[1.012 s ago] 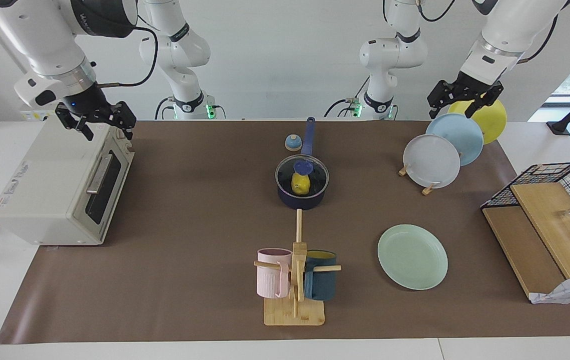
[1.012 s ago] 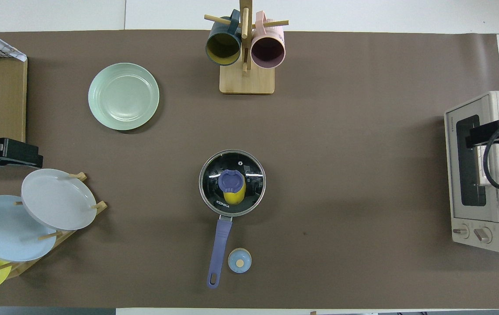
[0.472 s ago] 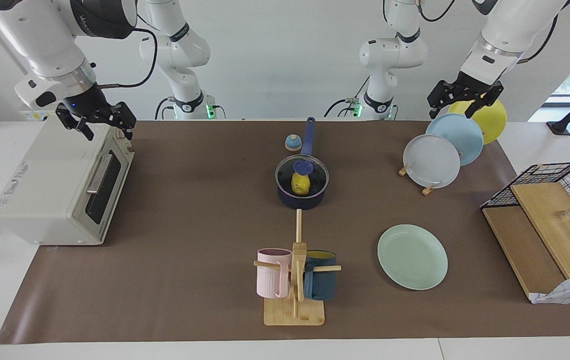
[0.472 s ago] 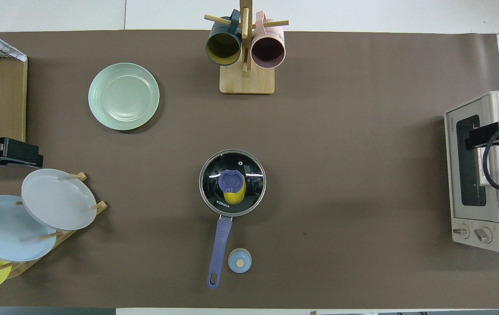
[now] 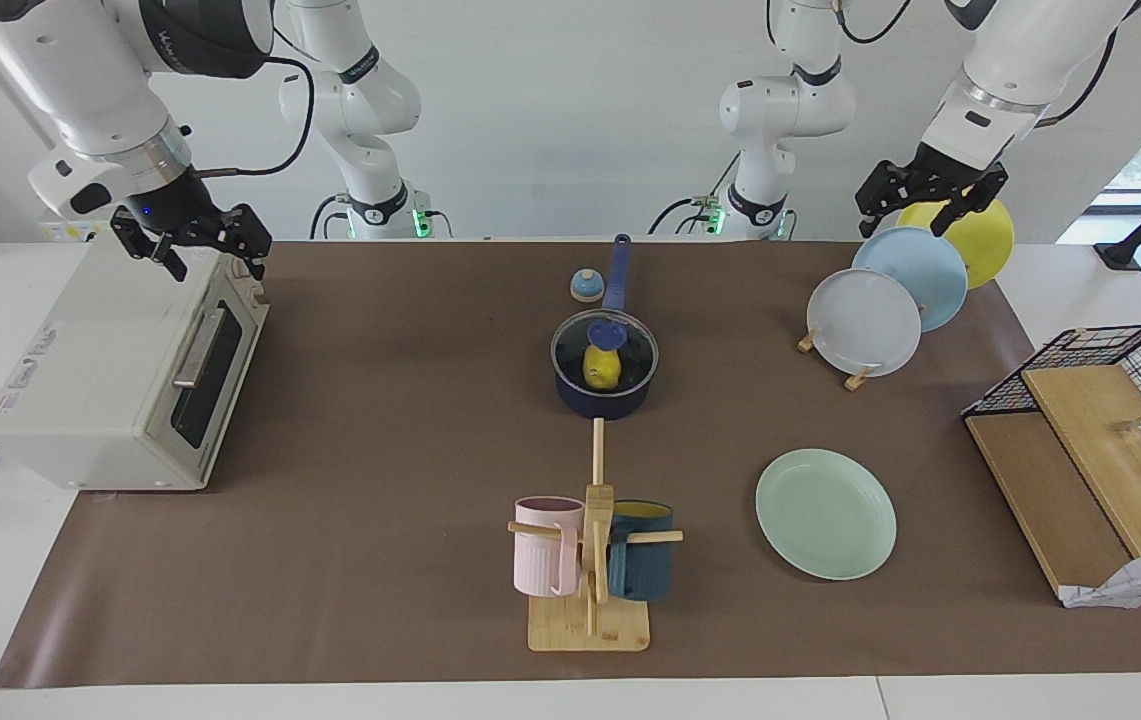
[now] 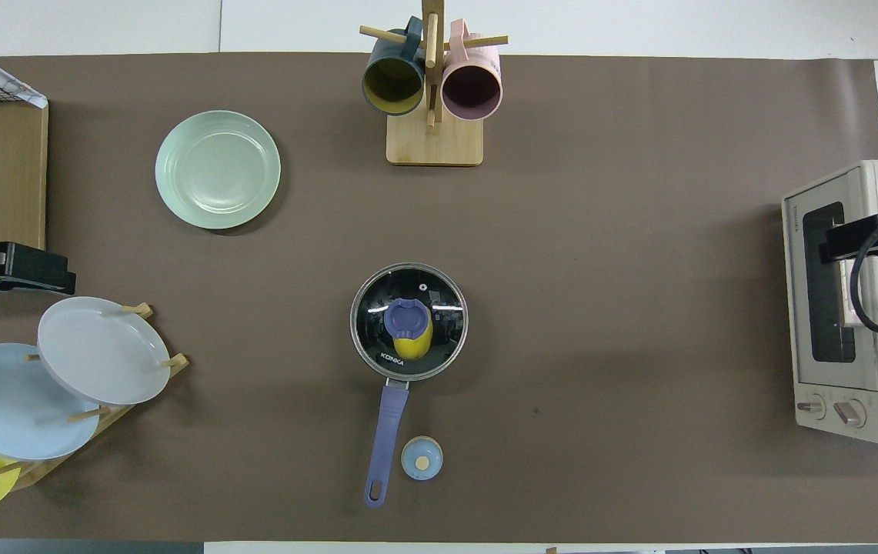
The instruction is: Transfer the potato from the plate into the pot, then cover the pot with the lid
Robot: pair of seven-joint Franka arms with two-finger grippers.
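The navy pot point(image 5: 602, 402) stands at the table's middle, its long blue handle point(image 6: 388, 419) pointing toward the robots. The glass lid point(image 5: 632, 348) with its blue knob lies on the pot; it also shows in the overhead view point(image 6: 442, 312). The yellow potato point(image 5: 602, 370) shows through the glass, inside the pot point(image 6: 413, 348). The mint-green plate point(image 5: 825, 512) lies bare, farther from the robots, toward the left arm's end point(image 6: 217, 169). My left gripper point(image 5: 915, 215) hangs open over the plate rack. My right gripper point(image 5: 213, 258) hangs open over the toaster oven. Both hold nothing.
A toaster oven point(image 5: 120, 370) stands at the right arm's end. A rack of upright plates point(image 5: 880, 300) and a wire basket with wooden boards point(image 5: 1100, 400) stand at the left arm's end. A mug tree point(image 5: 590, 560) is farther out than the pot. A small bell point(image 5: 586, 286) sits beside the handle.
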